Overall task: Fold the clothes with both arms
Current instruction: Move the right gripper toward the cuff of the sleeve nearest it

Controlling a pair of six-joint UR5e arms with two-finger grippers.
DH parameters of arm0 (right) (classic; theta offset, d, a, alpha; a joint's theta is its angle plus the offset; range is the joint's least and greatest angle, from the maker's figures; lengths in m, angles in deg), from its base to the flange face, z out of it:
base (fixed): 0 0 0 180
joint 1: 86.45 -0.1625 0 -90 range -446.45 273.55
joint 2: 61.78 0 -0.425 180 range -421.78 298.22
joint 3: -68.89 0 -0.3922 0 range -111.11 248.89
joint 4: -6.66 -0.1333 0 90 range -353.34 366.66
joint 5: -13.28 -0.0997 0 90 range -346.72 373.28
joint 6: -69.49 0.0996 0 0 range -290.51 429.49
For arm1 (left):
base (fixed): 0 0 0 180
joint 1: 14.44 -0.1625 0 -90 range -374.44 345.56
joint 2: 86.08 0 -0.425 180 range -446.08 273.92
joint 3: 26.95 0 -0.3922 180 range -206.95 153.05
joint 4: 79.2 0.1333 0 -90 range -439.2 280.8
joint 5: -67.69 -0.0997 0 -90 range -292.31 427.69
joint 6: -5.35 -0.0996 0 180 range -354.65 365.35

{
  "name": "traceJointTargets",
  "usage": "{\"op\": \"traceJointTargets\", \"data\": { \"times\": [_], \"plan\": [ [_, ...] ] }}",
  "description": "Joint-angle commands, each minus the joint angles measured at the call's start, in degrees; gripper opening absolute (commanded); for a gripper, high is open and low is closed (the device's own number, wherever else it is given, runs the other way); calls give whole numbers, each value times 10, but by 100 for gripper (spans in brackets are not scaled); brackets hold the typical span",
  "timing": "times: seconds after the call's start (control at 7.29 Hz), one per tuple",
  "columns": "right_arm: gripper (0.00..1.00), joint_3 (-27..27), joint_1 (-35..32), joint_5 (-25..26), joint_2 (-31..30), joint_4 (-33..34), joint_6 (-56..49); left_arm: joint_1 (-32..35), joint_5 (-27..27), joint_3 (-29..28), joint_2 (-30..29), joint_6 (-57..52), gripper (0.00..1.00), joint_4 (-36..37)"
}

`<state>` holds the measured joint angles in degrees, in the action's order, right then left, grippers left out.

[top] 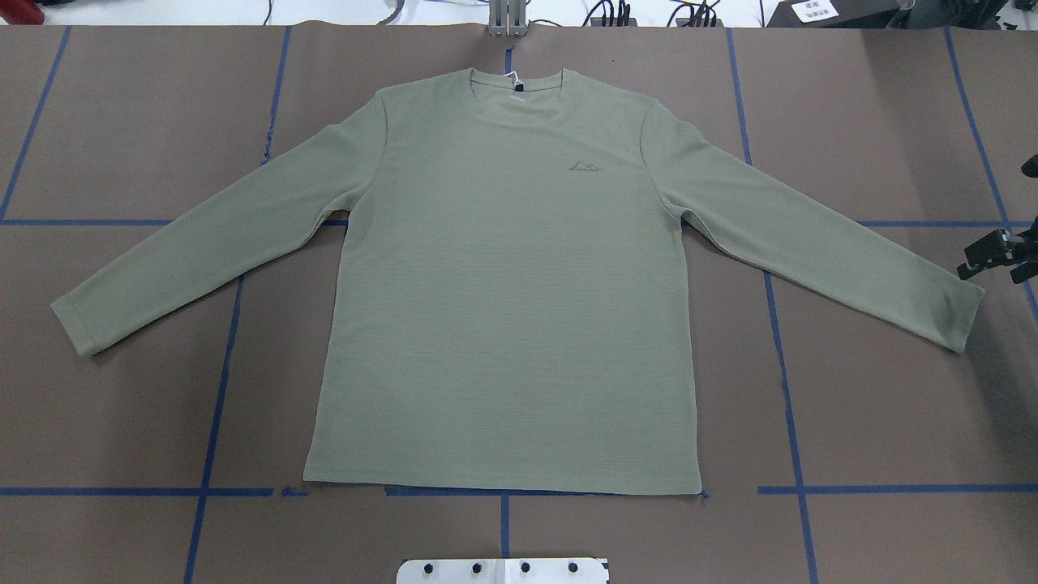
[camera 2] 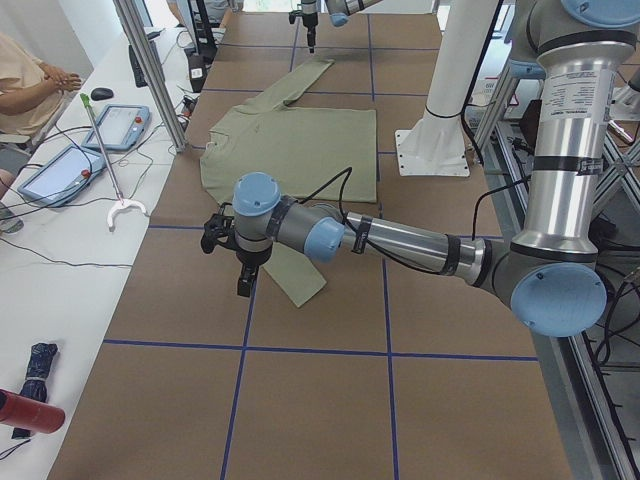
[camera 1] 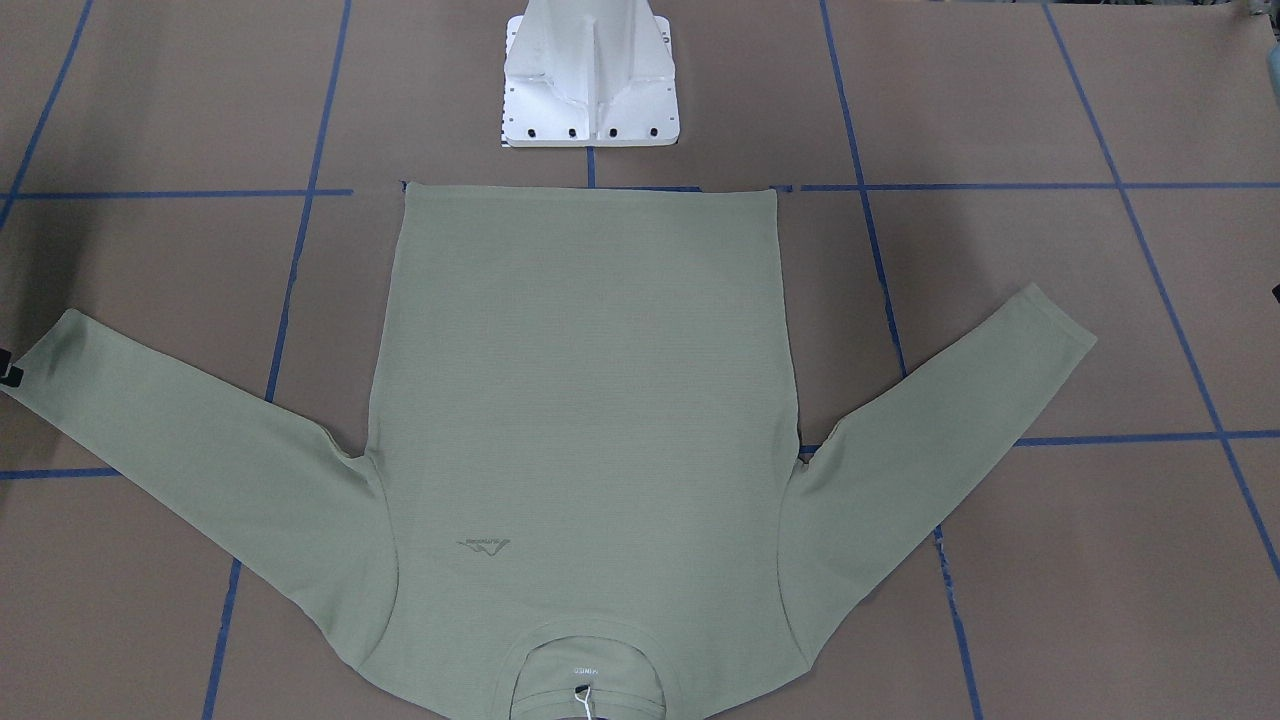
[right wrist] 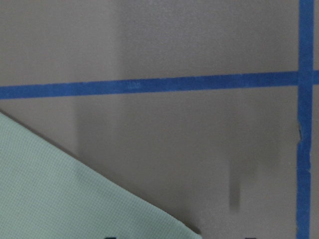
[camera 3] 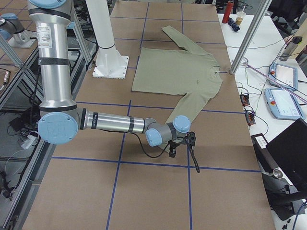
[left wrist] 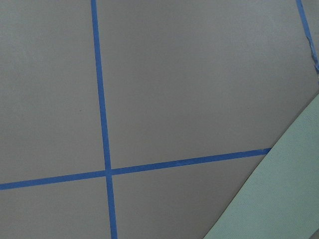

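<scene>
The sage-green shirt (top: 503, 308) lies flat, chest up, mid-frame on the desk (top: 122, 422), with its sleeves spread to both sides. My right end effector (top: 969, 270) hangs by the cuff at the overhead view's right edge. My left end effector (camera 2: 243, 288) is high above the table on the other cuff's side. The right one is open; I cannot tell whether the left one is apart or together.

Around the table, aside from the job

You have brown paper (top: 122, 122) over the table, squared off by blue tape lines (top: 892, 489), with the white pedestal (camera 1: 590, 80) at twelve o'clock in the front view. In the left side view, a tablet (camera 2: 120, 125) and a second tablet (camera 2: 55, 172) lie at ten o'clock near a seated person (camera 2: 30, 85). A red bottle (camera 2: 25, 412) lies at eight o'clock.
</scene>
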<state>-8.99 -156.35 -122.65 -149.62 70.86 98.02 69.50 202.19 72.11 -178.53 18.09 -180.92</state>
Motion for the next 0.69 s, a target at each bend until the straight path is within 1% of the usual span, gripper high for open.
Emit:
{"op": "traceJointTargets", "data": {
  "times": [0.0,0.27,0.55],
  "plan": [
    [85,19,2,0,11,0,0,0,-1,0,0,-1,100,-1],
    [81,27,5,0,14,0,0,0,-1,0,0,-1,100,-1],
    [79,27,14,0,18,0,1,0,-1,0,0,-1,100,-1]
  ]
}}
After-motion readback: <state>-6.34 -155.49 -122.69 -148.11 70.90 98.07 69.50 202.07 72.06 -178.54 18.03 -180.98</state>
